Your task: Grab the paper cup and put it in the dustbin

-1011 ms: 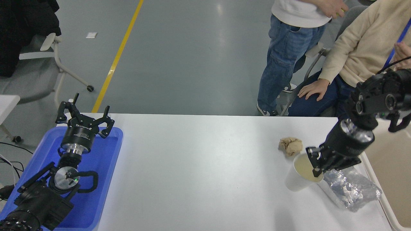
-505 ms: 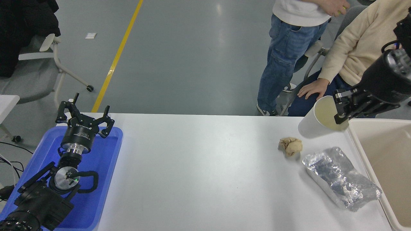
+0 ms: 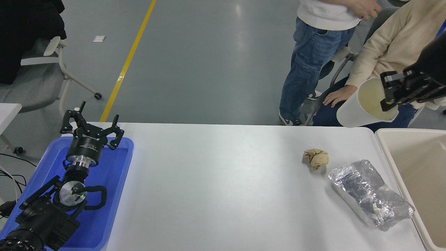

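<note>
paper cup (image 3: 359, 108) held aloft; paper ball (image 3: 315, 158), foil bag (image 3: 371, 193) below.

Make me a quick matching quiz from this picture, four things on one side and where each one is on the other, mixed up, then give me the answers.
Things:
1. paper cup
2. foil bag
3. left gripper
4. dustbin

Places:
A. over the blue tray
B. lying on the table near the paper ball
C. held in the right gripper, tilted, in the air
D. at the table's right end

Pairs: 1-C, 2-B, 3-A, 4-D
</note>
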Tool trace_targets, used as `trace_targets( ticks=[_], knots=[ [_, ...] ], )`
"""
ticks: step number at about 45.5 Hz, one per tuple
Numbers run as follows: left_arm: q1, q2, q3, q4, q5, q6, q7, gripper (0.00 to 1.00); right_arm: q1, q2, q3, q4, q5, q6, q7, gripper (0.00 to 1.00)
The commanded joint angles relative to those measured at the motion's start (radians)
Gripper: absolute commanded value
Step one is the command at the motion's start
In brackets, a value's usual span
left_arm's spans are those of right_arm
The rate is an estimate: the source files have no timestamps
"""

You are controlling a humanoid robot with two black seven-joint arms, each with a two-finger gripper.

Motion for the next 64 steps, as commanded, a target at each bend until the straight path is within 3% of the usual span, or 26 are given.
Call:
trace_targets(
  ticks=[1,13,25,39,45,49,58,64],
  knots=[
    [0.0,0.0,0.0,0.0,0.001,0.0,0.0,1.0,-0.025,-0.11,-0.175,-0.055,-0.047,0.0,-0.001,0.0],
    [0.0,0.0,0.0,0.0,-0.001,0.0,0.0,1.0,-0.421,-0.353,-0.163,-0.417,-0.041,0.0,0.0,0.0],
    [0.0,0.0,0.0,0.0,0.0,0.0,0.0,1.0,-0.946,-0.509,0.225,-0.826,-0.035,0.0,0.0,0.0],
    [0.0,0.0,0.0,0.0,0.001,0.0,0.0,1.0,-1.492,-0.505,0.596,-1.161,-0.024,0.0,-0.003,0.0],
    [0.0,0.0,0.0,0.0,0.001,0.0,0.0,1.0,-1.621,-0.494,0.73,-1.187,-0.024,-0.113,-0.008,0.0],
    [0.0,0.0,0.0,0.0,-0.001,0.0,0.0,1.0,-1.693,-0.479,0.802,-1.196,-0.024,-0.217,-0.05,0.0],
    [0.0,0.0,0.0,0.0,0.001,0.0,0.0,1.0,-1.866,-0.42,1.023,-1.209,0.009,-0.486,-0.211,0.0],
    [0.0,0.0,0.0,0.0,-0.001,0.0,0.0,1.0,-1.937,-0.348,1.138,-1.271,0.009,-0.624,-0.287,0.0]
  ],
)
